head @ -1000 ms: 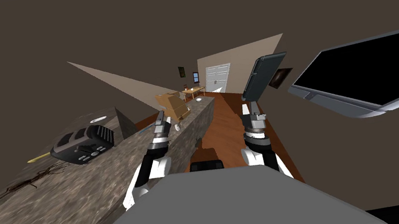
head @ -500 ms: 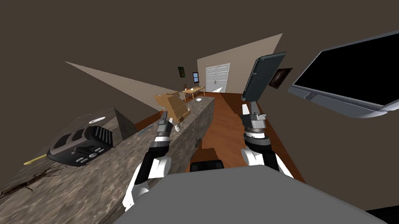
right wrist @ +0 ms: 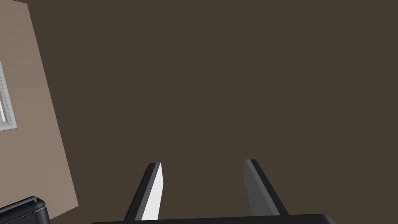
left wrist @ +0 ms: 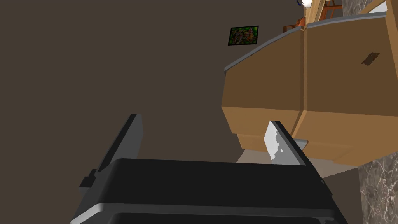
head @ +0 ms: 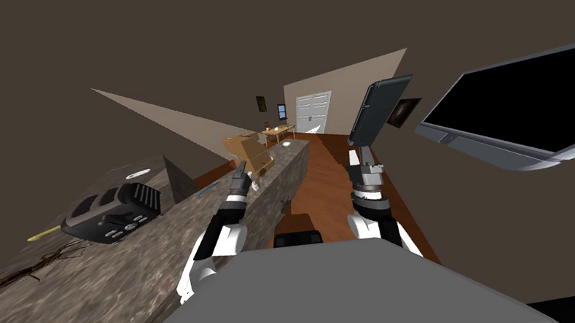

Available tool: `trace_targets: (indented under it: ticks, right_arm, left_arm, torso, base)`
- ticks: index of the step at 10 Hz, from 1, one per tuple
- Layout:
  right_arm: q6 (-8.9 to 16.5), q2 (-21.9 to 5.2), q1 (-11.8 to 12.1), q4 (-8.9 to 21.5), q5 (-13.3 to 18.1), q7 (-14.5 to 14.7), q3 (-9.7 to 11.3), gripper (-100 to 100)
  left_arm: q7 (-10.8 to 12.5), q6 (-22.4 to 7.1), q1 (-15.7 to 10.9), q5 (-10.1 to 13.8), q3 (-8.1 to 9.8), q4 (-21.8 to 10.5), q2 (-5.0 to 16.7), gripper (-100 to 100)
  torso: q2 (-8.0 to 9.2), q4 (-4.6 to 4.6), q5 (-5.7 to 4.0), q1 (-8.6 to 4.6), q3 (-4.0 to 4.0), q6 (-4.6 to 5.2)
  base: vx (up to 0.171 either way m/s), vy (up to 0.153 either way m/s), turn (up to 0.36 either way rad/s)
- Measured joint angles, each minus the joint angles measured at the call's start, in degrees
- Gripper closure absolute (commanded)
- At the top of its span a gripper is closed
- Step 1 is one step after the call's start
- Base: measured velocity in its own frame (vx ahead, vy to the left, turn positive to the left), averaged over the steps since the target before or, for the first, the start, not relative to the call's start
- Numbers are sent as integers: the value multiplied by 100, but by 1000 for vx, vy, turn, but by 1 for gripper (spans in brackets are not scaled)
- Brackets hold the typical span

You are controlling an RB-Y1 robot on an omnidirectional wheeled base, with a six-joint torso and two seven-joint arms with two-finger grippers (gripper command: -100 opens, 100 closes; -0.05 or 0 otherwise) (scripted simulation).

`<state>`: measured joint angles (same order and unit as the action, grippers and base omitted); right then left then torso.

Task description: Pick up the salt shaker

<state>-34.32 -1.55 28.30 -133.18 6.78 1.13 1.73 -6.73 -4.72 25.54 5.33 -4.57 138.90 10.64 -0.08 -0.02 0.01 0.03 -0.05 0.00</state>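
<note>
Salt shaker [head: 254,184] beside left claw [left wrist: 203,118]; claw spread wide, holding nothing.

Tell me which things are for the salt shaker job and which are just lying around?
For the job: small white thing, likely the salt shaker, on the counter; open left gripper close by.
Just lying about: brown box, black toaster, dark screen, open right gripper.

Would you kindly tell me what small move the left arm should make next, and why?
Probably shift the left gripper sideways toward the brown box: its jaws stand open and empty, but the small pale thing, likely the salt shaker, sits at the box's foot just outside them.
</note>
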Motion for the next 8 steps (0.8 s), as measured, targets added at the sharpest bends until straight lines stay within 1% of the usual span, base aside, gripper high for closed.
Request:
trace_targets:
  ticks: [3, 5, 7, 8]
  right_arm:
    - [0, 0, 0, 0, 0, 0, 0, 0]
    - [0, 0, 0, 0, 0, 0, 0, 0]
    - [0, 0, 0, 0, 0, 0, 0, 0]
    - [0, 0, 0, 0, 0, 0, 0, 0]
  left_arm:
    - [-73, -446, -20, 69, -57, 61, 46, -100]
    - [-106, -694, -34, 103, -79, 126, 69, -100]
    - [-167, -1038, -77, 142, -118, 198, 86, -100]
    - [-175, -1214, -103, 188, -93, 205, 134, -100]
  torso:
    - [0, 0, 0, -1, 0, 0]
    - [1, 0, 0, -1, 1, 0]
    - [-1, 0, -1, -4, 0, 0]
    - [0, 0, 0, -2, 0, 0]
  base:
    - [18, 5, -4]
    - [19, 5, -5]
    - [23, 0, -4]
    - [34, 6, -5]
